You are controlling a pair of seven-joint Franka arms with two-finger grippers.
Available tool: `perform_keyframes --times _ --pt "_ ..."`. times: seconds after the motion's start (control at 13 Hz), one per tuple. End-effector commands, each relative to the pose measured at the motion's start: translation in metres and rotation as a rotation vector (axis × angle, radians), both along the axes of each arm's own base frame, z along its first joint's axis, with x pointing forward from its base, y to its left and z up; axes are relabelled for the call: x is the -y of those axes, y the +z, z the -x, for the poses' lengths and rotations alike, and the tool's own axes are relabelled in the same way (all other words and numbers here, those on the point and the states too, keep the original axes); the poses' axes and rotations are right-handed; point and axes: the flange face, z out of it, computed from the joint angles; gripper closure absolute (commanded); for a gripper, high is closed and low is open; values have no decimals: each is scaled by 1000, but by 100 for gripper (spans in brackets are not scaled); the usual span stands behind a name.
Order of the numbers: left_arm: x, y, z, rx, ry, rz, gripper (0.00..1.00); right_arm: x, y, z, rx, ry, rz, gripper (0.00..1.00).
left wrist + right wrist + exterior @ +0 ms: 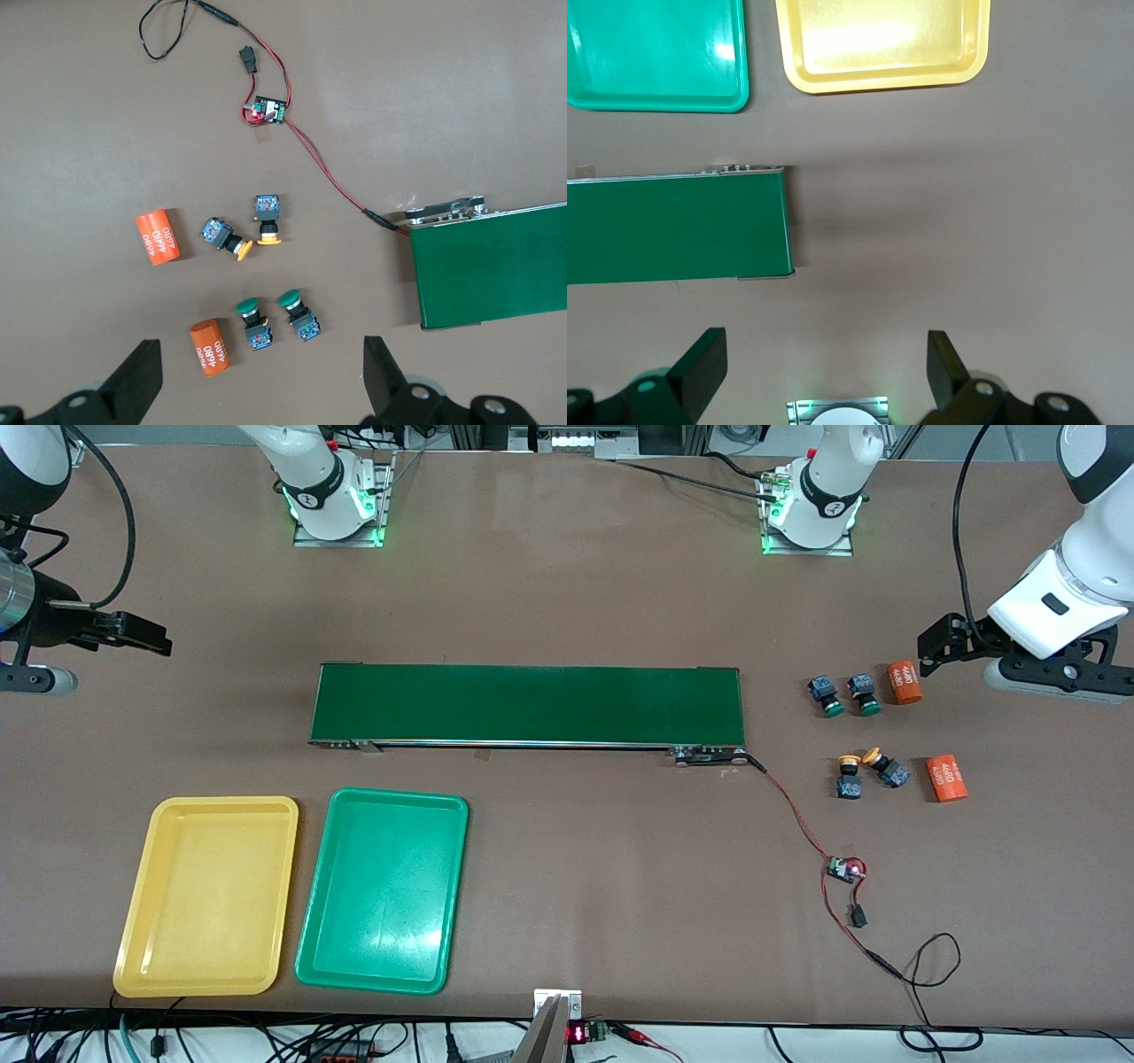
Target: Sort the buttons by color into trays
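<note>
Currently no button is sorted: the right gripper [133,633] hangs spread and empty above bare table, the yellow tray [205,895] and green tray [383,888] lie vacant, and the four buttons [852,731] sit beside the left gripper [952,646], also spread. Next: descend and pinch one button.

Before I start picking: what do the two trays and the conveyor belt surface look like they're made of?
Yellow tray and green tray: probably moulded plastic, glossy, with bright glare patches and rounded rims. Conveyor belt: dark green matte surface, likely rubber or PVC, with no glare; a metal-looking frame runs along its edge.
</note>
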Motion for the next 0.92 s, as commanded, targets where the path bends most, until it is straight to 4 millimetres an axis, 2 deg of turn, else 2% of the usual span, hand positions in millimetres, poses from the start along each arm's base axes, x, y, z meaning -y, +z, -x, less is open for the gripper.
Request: perform_keyframes --times 0.0,0.54,0.85 --pt "1 8 -3 -4 -23 -15 0 -1 3 4 12 -11 0 0" --pt "4 9 -3 2 -28 -16 0 -1 1 0 30 -9 -2 0" --pt "3 -10 -12 -31 -14 -24 0 -3 1 -2 43 -6 -2 0"
